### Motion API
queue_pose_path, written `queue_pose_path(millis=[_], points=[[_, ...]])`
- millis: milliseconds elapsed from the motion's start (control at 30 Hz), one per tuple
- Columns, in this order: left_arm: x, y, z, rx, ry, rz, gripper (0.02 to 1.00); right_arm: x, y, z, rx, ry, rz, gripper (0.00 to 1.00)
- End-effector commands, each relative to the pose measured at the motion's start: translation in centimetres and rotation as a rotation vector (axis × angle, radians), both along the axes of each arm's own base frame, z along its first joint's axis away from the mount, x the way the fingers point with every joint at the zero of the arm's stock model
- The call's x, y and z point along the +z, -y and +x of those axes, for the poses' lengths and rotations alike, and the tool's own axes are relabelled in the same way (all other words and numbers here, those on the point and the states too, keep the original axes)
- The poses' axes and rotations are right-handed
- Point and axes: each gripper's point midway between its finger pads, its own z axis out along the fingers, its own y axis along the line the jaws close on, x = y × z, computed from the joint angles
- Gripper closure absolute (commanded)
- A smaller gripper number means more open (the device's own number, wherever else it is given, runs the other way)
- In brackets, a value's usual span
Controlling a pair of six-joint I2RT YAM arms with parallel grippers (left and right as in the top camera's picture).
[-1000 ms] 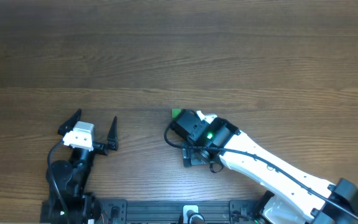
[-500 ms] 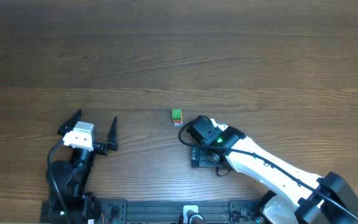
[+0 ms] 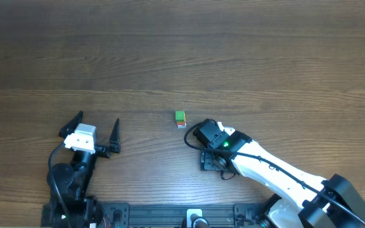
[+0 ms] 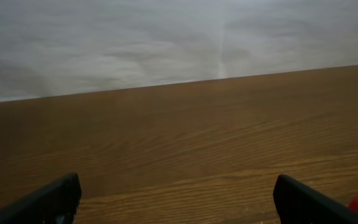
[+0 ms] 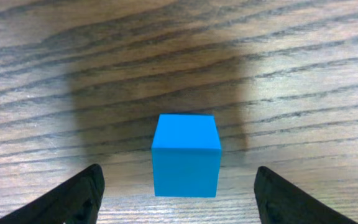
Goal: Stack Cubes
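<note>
Your right hand point(image 5: 179, 196), fingers apart, straddles the blue cube point(image 5: 186, 157), which sits on the counter point(image 5: 303, 74) centred between them, faces square to the fingers: judged a straight descent; green cube point(image 3: 180, 116) just beyond the hand

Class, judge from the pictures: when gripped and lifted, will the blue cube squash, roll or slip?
The blue cube is probably rigid: its edges look crisp and straight. Its flat base on the table suggests it would slide, not roll, if pushed. Its smooth faces might slip a little.
</note>
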Motion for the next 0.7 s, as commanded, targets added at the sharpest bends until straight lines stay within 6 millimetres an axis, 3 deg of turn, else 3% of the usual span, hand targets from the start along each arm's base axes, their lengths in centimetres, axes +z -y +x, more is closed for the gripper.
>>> queue_pose_path(millis=[33,500,700], points=[[-0.1,0.3,-0.1,-0.015,0.003,0.014,0.018,-0.2,0.9,0.5,-0.009,0.027,-0.042,0.321],[-0.1,0.3,-0.1,-0.015,0.003,0.014,0.018,-1.0,0.5,1.4,0.016,0.051,-0.052,0.439],[-0.1,0.3,-0.1,-0.015,0.003,0.014,0.018,-1.0,0.6,1.6,0.016,0.058,-0.057,0.533]])
